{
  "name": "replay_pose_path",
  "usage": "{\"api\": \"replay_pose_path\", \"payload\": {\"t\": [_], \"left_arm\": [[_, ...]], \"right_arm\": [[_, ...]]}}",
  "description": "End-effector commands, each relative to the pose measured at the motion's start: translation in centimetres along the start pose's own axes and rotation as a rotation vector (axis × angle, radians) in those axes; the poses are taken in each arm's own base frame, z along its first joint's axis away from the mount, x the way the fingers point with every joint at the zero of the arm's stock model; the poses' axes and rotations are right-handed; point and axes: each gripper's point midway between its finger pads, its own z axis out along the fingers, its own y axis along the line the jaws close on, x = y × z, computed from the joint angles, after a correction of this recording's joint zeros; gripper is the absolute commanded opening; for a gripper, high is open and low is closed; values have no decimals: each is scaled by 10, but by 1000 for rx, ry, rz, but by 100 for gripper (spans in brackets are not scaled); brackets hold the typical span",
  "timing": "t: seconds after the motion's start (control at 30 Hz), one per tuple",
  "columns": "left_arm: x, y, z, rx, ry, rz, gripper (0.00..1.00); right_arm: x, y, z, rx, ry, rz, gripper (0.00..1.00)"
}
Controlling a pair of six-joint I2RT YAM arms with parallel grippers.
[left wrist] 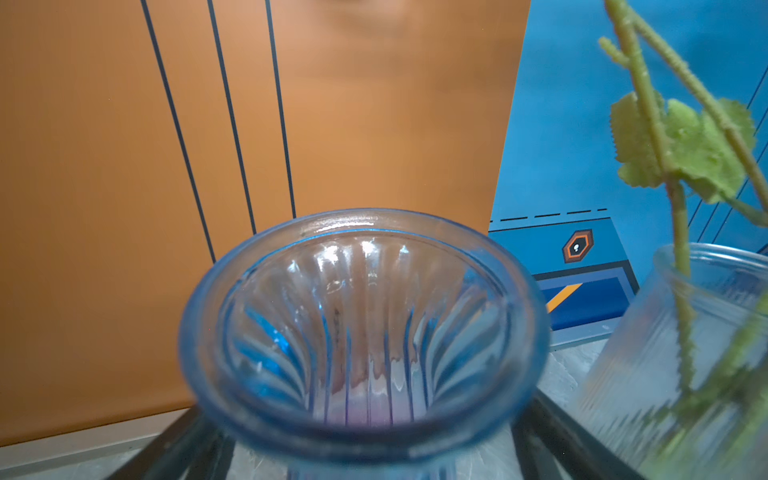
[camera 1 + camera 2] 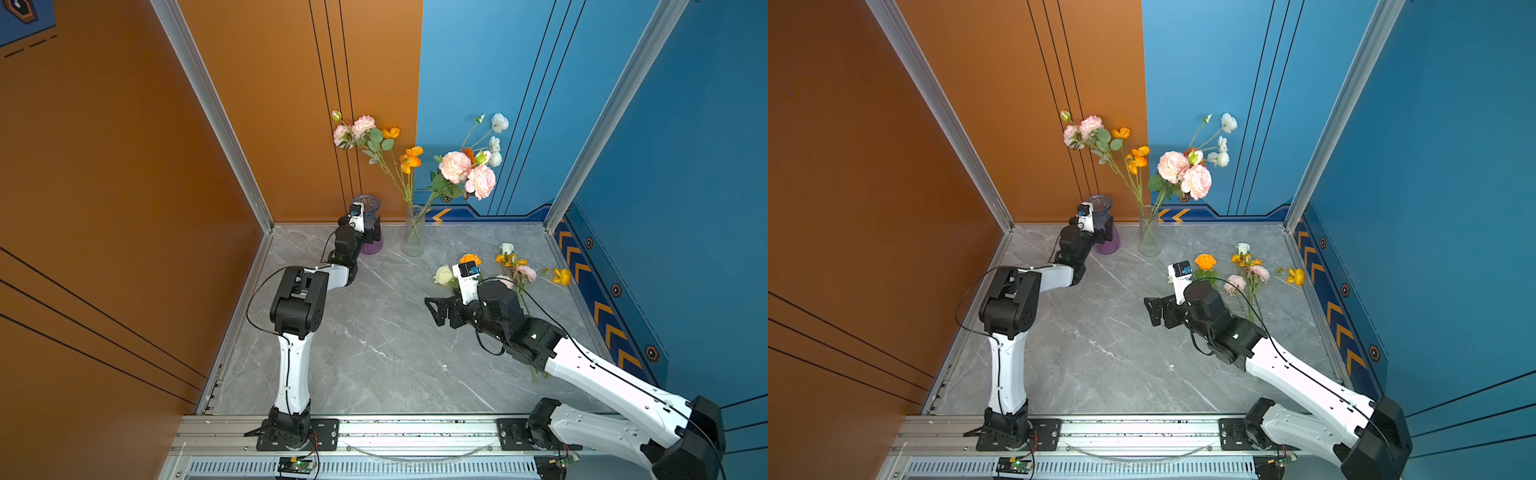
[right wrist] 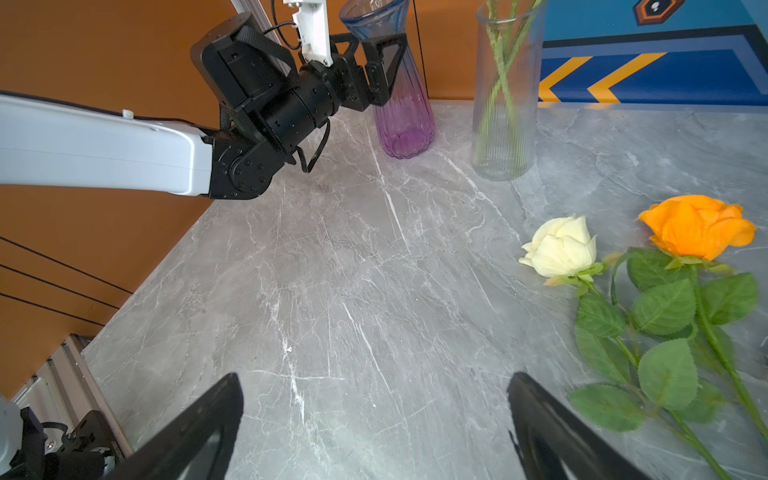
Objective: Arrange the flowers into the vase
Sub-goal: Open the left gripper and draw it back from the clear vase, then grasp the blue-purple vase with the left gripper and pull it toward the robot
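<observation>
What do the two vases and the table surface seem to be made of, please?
Blue-to-purple vase: probably tinted glass, glossy; ribbed walls are see-through with bright highlights.
Clear vase: glass or clear plastic, finely ribbed; stems show through it.
Table: grey marble look with white veins, smooth and faintly shiny; it could be printed laminate.

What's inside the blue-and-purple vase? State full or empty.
Empty: the left wrist view shows only bare ribbed glass inside the blue-and-purple vase, no stems.
</observation>
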Motion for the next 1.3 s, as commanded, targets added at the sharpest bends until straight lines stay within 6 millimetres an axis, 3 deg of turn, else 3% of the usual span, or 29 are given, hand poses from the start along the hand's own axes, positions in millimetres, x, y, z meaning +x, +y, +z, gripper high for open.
{"api": "replay_pose_path", "payload": {"t": [0.0,0.23,0.47,0.63,0.8,0.93,1.07,1.17,1.27], "left_arm": [[-11,-4,12,31,-55,-31,94],[-7,-6,31,49,-65,-68,87],[-6,-12,34,69,-61,-71,70],[-21,-18,30,113,-82,-57,54],[-59,-32,17,166,-146,-3,45],[-97,-42,-10,184,-207,26,41],[-134,-58,-55,212,-270,28,38],[-149,-77,-98,235,-289,0,38],[-138,-111,-144,297,-275,-2,38]], "right_arm": [[3,-8,0,30,11,9,100],[9,-22,-3,55,20,32,100],[10,-25,-6,56,19,37,100],[11,-24,-7,48,19,44,100],[10,-24,-9,43,9,56,100],[10,-25,-13,47,-6,61,100],[14,-26,-17,47,-14,66,100],[20,-30,-21,57,-14,68,100],[29,-35,-25,72,-8,76,100]]}}
